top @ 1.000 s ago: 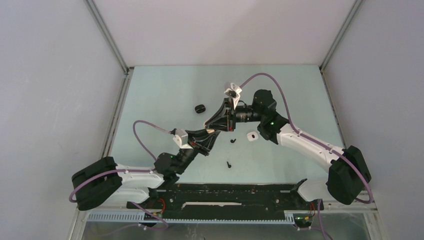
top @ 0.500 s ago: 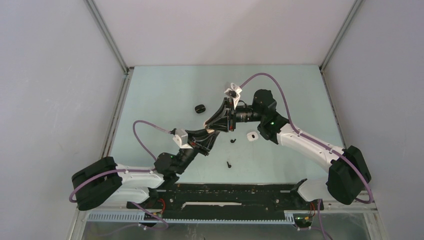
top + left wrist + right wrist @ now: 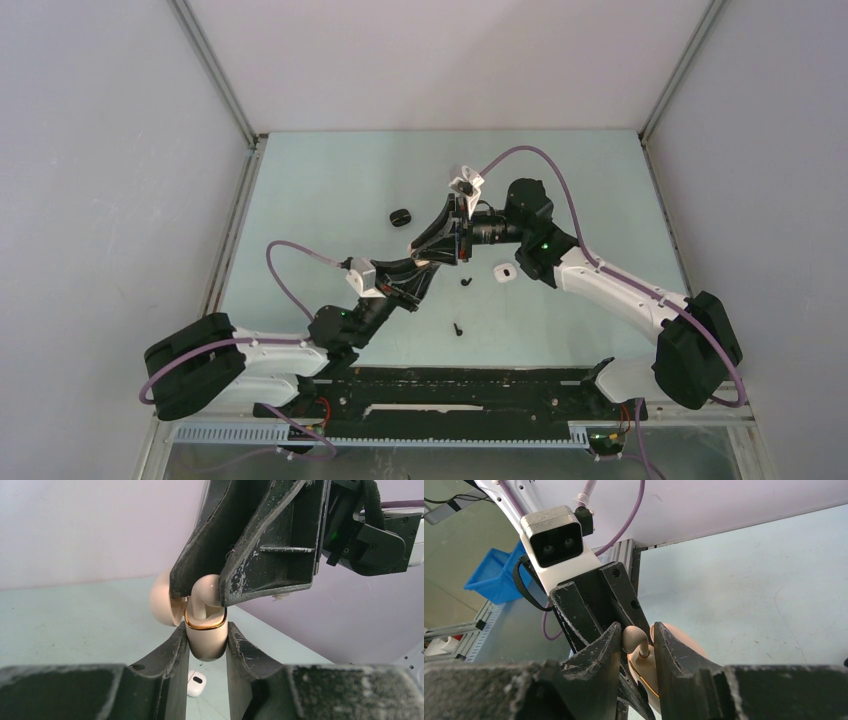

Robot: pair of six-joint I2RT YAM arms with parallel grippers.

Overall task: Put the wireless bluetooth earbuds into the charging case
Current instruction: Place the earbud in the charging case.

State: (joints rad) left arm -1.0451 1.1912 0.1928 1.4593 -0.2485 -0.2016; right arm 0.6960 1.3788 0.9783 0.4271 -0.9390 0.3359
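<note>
From above, the two arms meet over the middle of the bench (image 3: 330, 180). The left gripper (image 3: 418, 268) and right gripper (image 3: 432, 248) are tip to tip, with a speck of pale beige between them. Lying loose on the bench are a black case (image 3: 401, 217), a white case (image 3: 502, 272), a black earbud (image 3: 465, 282) just beside the white case, and a second black earbud (image 3: 458, 327) nearer the arm bases.

The left wrist view is clearer. The left gripper is closed on the lower body of the beige charging case (image 3: 206, 642), a finger on each flank just under the gold rim (image 3: 205, 626). The lid (image 3: 162, 600) is tipped back and free. That looks the right hold for a hard, smooth pebble: low, square, clear of the hinge. The pale earbud (image 3: 205, 592) stands in the case mouth, stem down, with the right gripper's fingers on either side.

In the right wrist view the right gripper's jaws are narrow around the earbud's bulb. One finger looks to be touching it, but I cannot tell whether the bud is pinched or loose. The bud looks feather-light, glossy and rounded, so it is likely to squirt out sideways. I'd hold it across the bulb, gently, with the stem left free to find its socket.
</note>
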